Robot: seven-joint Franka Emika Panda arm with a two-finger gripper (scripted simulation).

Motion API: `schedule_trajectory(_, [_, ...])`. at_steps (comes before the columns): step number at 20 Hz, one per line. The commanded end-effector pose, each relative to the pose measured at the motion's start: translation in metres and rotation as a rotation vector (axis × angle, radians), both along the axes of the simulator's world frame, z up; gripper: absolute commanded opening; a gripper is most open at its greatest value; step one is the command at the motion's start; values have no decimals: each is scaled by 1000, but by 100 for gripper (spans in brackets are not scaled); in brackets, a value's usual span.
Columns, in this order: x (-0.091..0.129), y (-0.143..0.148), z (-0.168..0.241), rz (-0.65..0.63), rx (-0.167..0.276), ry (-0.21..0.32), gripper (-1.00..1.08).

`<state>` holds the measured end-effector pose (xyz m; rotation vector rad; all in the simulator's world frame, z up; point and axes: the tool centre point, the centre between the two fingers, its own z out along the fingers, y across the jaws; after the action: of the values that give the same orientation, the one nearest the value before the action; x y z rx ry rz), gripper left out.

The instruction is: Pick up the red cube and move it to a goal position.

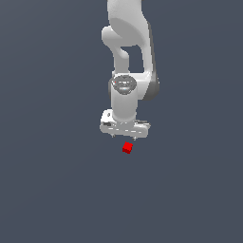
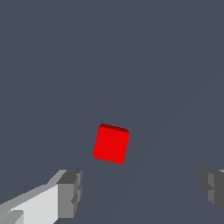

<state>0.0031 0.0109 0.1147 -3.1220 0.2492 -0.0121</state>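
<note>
Flat slate-grey ground, glossy white gripper (image 1: 124, 136) spread wide, matte red cube (image 2: 111, 143) seemingly just beyond it

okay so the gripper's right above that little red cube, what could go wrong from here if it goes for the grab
1. The red cube sits turned at an angle to the open fingers, so closing may catch its corners and twist or squirt it out.
2. In the wrist view the cube lies ahead of the fingertips, not between them; a straight descent of the gripper might miss it or land a finger on top.
</note>
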Motion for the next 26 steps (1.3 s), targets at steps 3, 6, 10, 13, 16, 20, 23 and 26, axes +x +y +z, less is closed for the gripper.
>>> schedule_trajectory(3, [1,9,-37,-83,-4,4,100])
schedule_trajectory(6, [3,13,-58,-130,-6,6,100])
schedule_trajectory(10, [5,18,-79,-178,-8,8,100])
schedule_trajectory(13, [7,20,-89,-201,-9,9,100])
schedule_trajectory(16, [7,21,-94,-213,-9,9,100])
schedule_trajectory(20, [8,21,-95,-215,-9,9,-100])
schedule_trajectory(23, [8,21,-95,-215,-9,9,-100])
schedule_trajectory(26, [8,21,-95,-215,-9,9,-100])
